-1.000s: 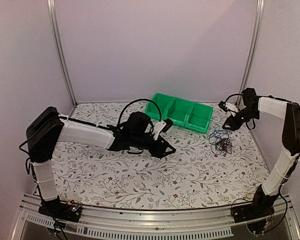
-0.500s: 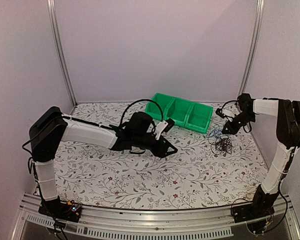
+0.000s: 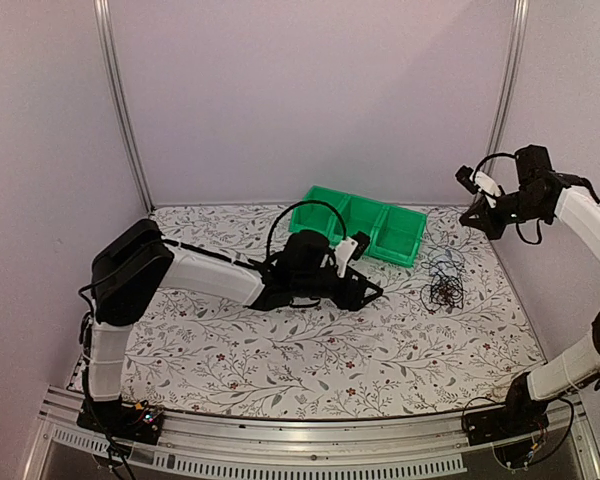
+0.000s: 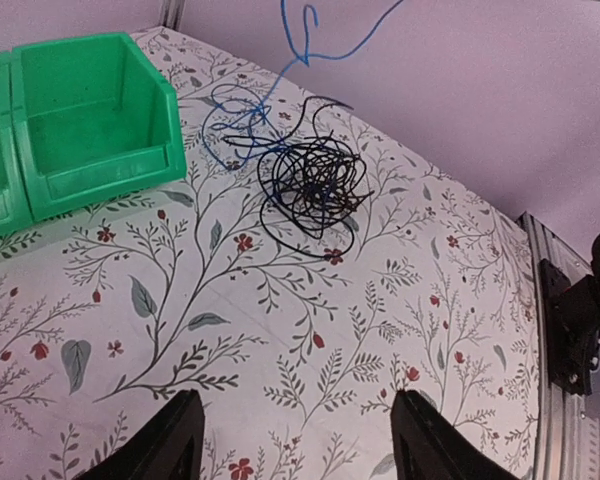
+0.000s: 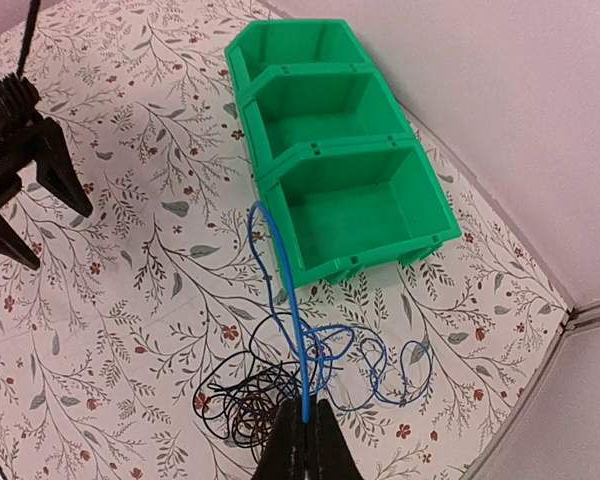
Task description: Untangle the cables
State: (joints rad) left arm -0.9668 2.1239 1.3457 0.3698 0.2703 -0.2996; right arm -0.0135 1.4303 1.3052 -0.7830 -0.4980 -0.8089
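Bins: green 3-compartment bins (image 3: 365,226) at back of bench (image 3: 230,350).
Cables: tangled heap (image 4: 315,180), black + brown + blue loops, lying on bench just in front of bins' right-end compartment.
Blue cable: one strand (image 5: 290,300) rises out of heap, up past bins' front, into R end effector.
R end effector: (image 5: 302,425) fingers pinched closed on blue cable; held high, above & right of bins.
L end effector: (image 4: 295,405) fingers spread wide, nothing between; low over bench in front of bins' middle, pointing at heap, well apart from it.
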